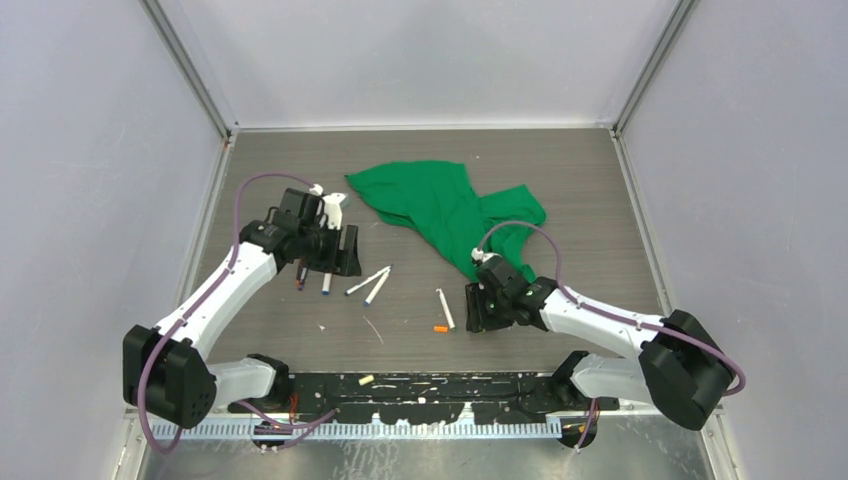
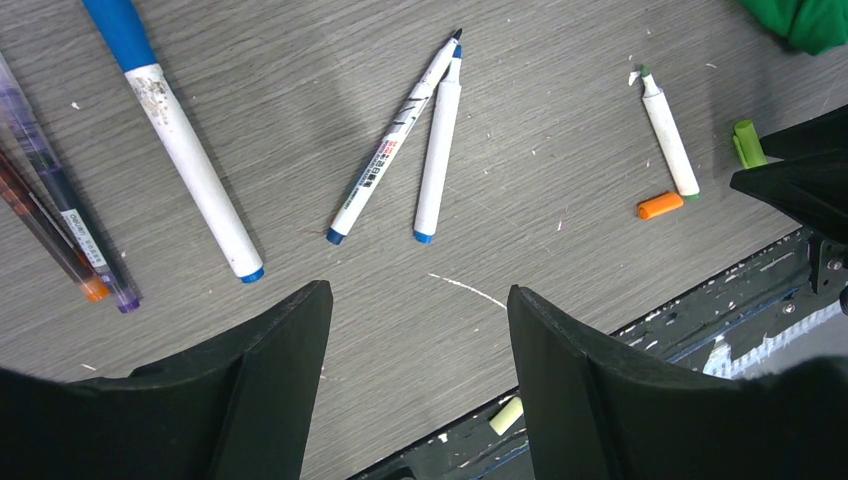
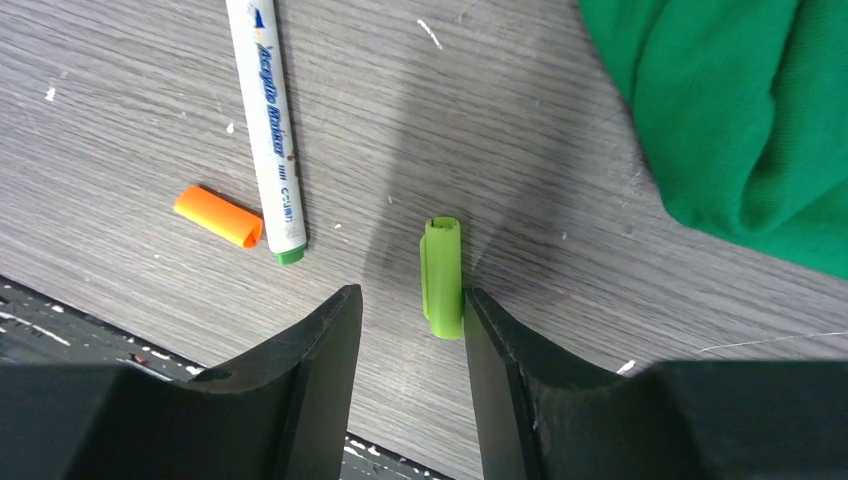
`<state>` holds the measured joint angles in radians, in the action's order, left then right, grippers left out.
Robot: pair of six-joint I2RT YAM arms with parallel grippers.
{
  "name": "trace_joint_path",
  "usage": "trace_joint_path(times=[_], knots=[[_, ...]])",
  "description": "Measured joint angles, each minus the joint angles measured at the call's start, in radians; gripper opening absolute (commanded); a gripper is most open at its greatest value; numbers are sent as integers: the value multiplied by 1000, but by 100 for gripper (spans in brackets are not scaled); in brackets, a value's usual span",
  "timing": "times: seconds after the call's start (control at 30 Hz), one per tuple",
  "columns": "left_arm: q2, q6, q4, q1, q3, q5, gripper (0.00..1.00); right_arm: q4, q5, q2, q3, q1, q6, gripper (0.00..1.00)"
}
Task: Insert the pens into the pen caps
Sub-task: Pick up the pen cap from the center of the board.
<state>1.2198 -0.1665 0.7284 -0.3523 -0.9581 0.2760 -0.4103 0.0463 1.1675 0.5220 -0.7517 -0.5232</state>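
Note:
A green pen cap lies on the table between the fingers of my right gripper. It touches the right finger, with a gap to the left one, so the gripper is open. Just left lie a white pen with a green end and an orange pen cap. My left gripper hangs open and empty above the table. Two thin blue-ended pens lie side by side beyond it, and a thicker blue-capped pen lies to the left. In the top view the right gripper is low beside the green-ended pen.
A crumpled green cloth lies at the back centre, its edge close to the right gripper. Purple and orange pens lie at the far left of the left wrist view. A pale yellow cap sits in the black rail at the near edge.

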Motion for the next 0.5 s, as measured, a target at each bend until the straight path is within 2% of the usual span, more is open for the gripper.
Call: trace_joint_path(times=[0.17, 0.5], knots=[[3, 0, 0, -1, 0, 0, 68, -1, -47, 27, 6, -38, -19, 47], [3, 0, 0, -2, 0, 0, 68, -16, -167, 44, 18, -134, -77, 37]])
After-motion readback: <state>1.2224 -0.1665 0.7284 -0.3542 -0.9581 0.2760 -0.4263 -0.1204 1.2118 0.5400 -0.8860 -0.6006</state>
